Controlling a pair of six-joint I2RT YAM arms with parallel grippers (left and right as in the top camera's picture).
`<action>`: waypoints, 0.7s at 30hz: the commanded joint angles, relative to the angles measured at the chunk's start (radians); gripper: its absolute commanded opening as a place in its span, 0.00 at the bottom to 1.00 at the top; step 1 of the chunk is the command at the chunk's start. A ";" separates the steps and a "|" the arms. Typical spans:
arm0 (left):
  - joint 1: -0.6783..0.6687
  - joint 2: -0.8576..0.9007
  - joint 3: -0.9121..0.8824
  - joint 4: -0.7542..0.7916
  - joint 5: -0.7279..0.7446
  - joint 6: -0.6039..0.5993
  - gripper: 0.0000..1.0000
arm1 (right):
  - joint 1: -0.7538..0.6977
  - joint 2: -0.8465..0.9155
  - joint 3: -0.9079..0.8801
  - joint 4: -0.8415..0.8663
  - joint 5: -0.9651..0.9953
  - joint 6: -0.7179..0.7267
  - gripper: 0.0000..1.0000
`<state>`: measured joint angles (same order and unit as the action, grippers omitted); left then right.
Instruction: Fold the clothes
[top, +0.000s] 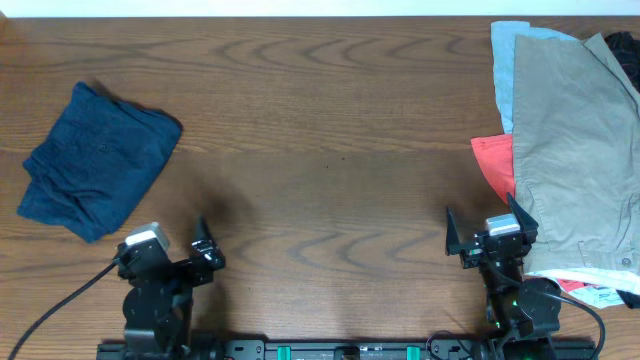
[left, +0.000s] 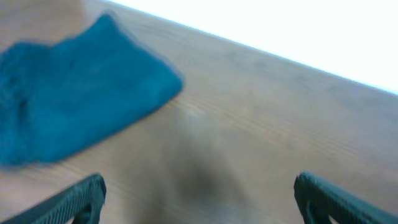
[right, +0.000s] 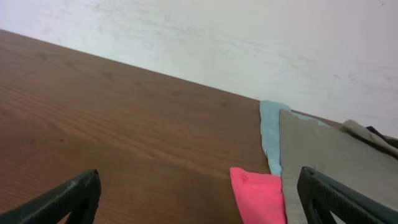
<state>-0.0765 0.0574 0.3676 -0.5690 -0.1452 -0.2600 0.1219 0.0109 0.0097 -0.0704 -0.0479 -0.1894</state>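
The dark navy blue shorts lie folded on the wooden table at the far left; they also show in the blurred left wrist view. My left gripper is open and empty, near the front edge, to the right of and below the shorts. My right gripper is open and empty near the front right, just left of a pile: a tan garment on top, a light blue one and a red one under it. The pile's edges also show in the right wrist view.
A dark garment peeks out at the far right corner. The wooden table runs between the shorts and the pile. A pale wall stands behind the table's far edge.
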 joint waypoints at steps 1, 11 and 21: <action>0.024 -0.057 -0.089 0.126 0.105 0.050 0.98 | -0.004 -0.006 -0.004 -0.001 0.010 -0.010 0.99; 0.037 -0.056 -0.319 0.640 0.165 0.182 0.98 | -0.004 -0.006 -0.004 -0.001 0.010 -0.010 0.99; 0.038 -0.056 -0.364 0.501 0.188 0.176 0.98 | -0.004 -0.006 -0.004 -0.001 0.010 -0.010 0.99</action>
<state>-0.0444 0.0101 0.0124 -0.0177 0.0341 -0.1001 0.1219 0.0109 0.0097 -0.0704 -0.0479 -0.1894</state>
